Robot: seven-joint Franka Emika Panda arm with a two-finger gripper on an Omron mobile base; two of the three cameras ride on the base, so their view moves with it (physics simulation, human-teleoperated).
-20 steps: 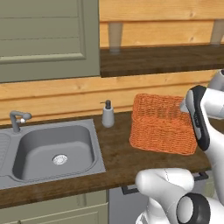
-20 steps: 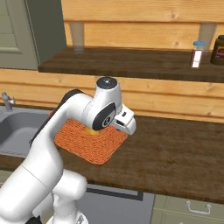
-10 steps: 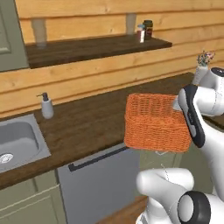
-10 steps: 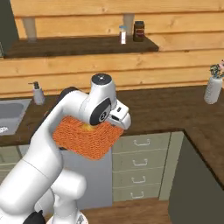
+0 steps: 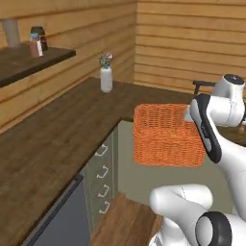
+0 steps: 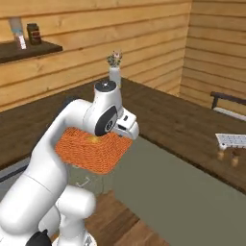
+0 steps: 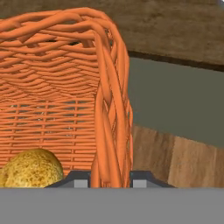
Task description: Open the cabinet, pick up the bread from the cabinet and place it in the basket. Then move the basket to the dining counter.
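The basket (image 5: 166, 137) is bright orange wicker, rectangular with rounded corners, its thick plaited rim twisting over tight horizontal weave. It hangs in the air off the table's edge, above the wood-plank floor (image 5: 122, 216), carried by the hand (image 7: 110, 179), whose two dark tips are clamped on the basket's side wall, one inside and one outside. The bread (image 7: 29, 168), a rough golden-brown lump, lies on the basket's woven bottom near that wall. The dining counter (image 6: 178, 115) is dark wood grain with a plain grey-green front. A white vase (image 5: 106, 79) stands on it. A second ago the basket rested beside a grey sink; the whole scene has since swung round.
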